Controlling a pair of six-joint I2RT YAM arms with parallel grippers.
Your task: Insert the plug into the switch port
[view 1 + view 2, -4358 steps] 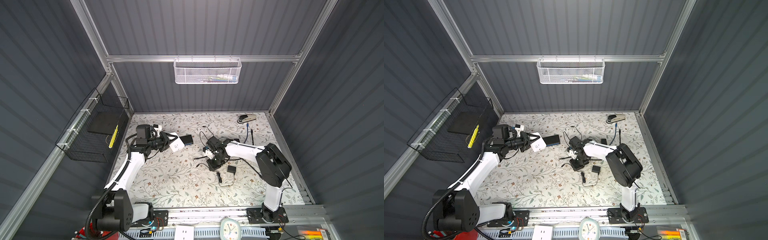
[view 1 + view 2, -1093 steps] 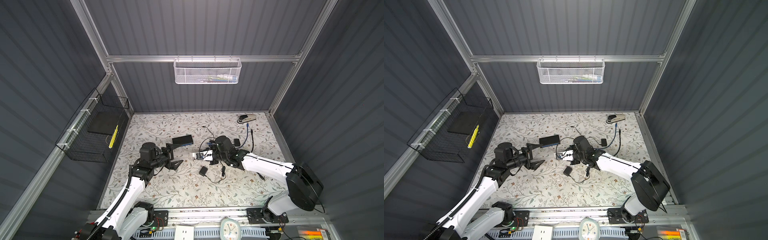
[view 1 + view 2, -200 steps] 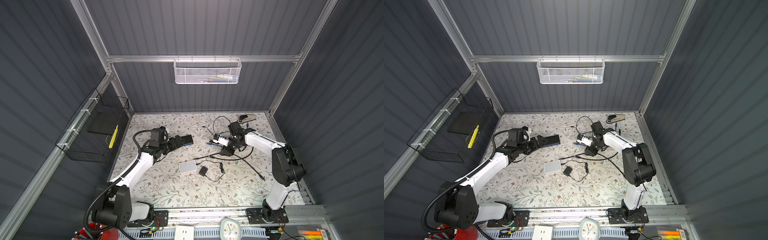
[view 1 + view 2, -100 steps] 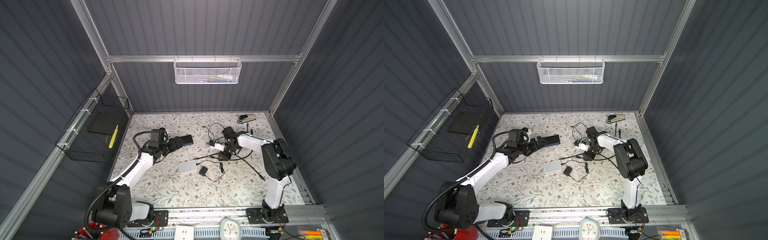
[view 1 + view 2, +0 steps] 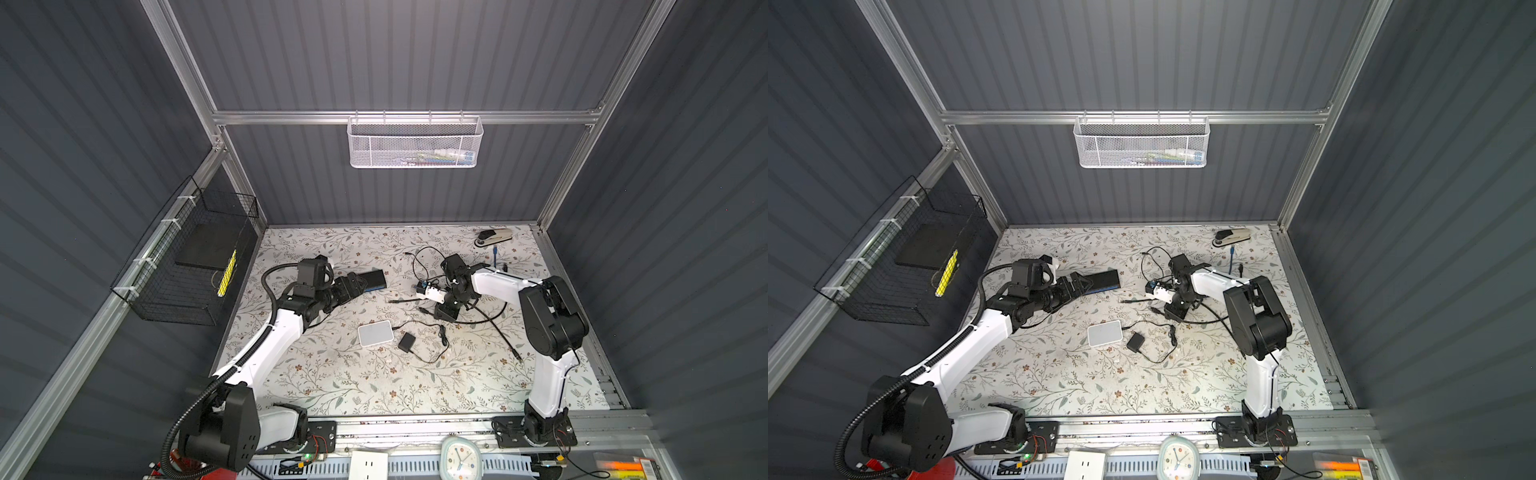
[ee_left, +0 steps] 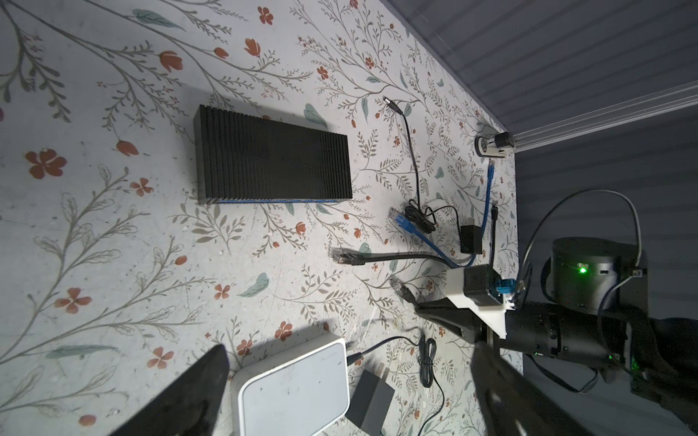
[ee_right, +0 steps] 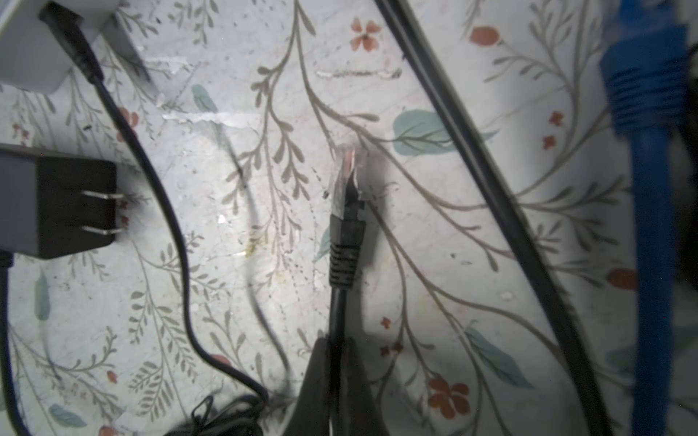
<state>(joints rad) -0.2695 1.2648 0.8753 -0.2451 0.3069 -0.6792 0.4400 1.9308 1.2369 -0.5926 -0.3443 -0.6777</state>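
I have the right pincer [image 7: 336, 349] nipping the cable [image 7: 337, 313] behind the clear-tipped, black-booted plug [image 7: 345, 188]; left pincer [image 5: 360, 286] wide; switch [image 5: 374, 279] at ten o'clock.

Right gripper [image 7: 335, 349] pinching thin black cable [image 7: 337, 313] just behind its black clear-tipped network plug [image 7: 345, 211].
Plug sits between black two-prong adapter [image 7: 56, 205] and blue ribbed cable [image 7: 651, 226].

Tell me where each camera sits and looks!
Top views: high above the front, looking down at the floral-patterned table, both white arms, left gripper and right gripper.
Left wrist: on the left arm, facing the black ribbed rectangular switch; its own open black fingers show.
Right wrist: on the right arm, close over the table, facing the black cable with clear plug; its fingers pinch that cable.
Shared: left wrist and top views show the switch.
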